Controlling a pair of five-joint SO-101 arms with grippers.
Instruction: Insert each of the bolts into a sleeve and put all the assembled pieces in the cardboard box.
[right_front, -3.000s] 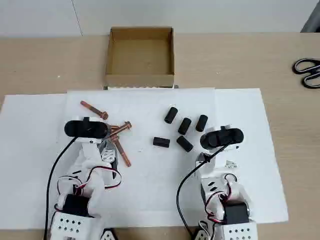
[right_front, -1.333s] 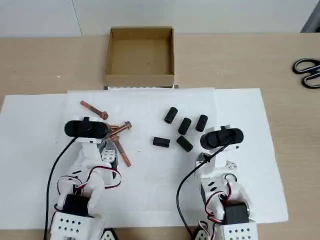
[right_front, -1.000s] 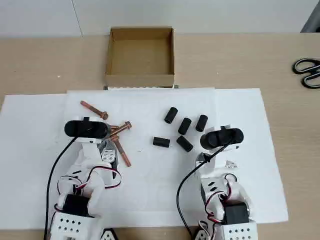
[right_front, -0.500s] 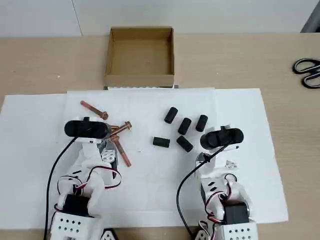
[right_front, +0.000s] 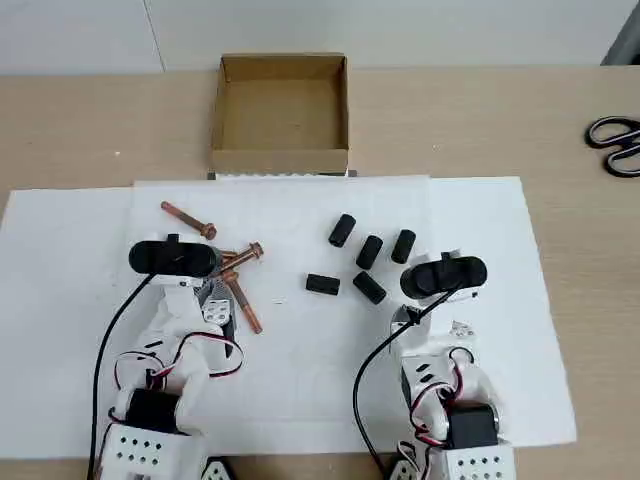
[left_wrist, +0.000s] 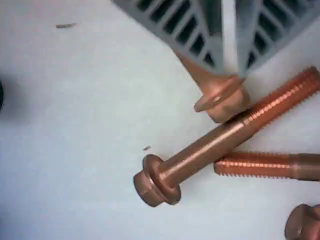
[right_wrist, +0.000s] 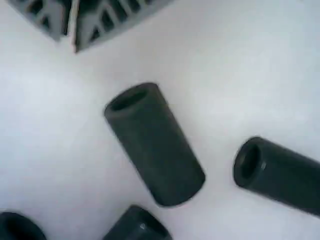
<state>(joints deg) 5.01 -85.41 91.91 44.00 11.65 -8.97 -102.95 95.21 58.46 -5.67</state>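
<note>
Although not yet joined, lying sorted by kind on the white sheet (right_front: 300, 370): copper bolts (right_front: 236, 268) toward ten o'clock of its middle, black sleeves (right_front: 369, 251) toward one o'clock, probably so placed to give one kind to each arm; waiting empty at twelve o'clock, past the sheet's far edge, the cardboard box (right_front: 280, 160); hanging low over the bolts, the left gripper (left_wrist: 234, 75), jaws closed to a thin slit and holding nothing, tips just beside one bolt head (left_wrist: 220, 97); hanging likewise near a lying sleeve (right_wrist: 155, 145), the right gripper (right_wrist: 74, 47), jaws almost closed, also with nothing between; seemingly poised for a first pick on both sides; left aside at two o'clock of the table, scissors (right_front: 612, 143).
</note>
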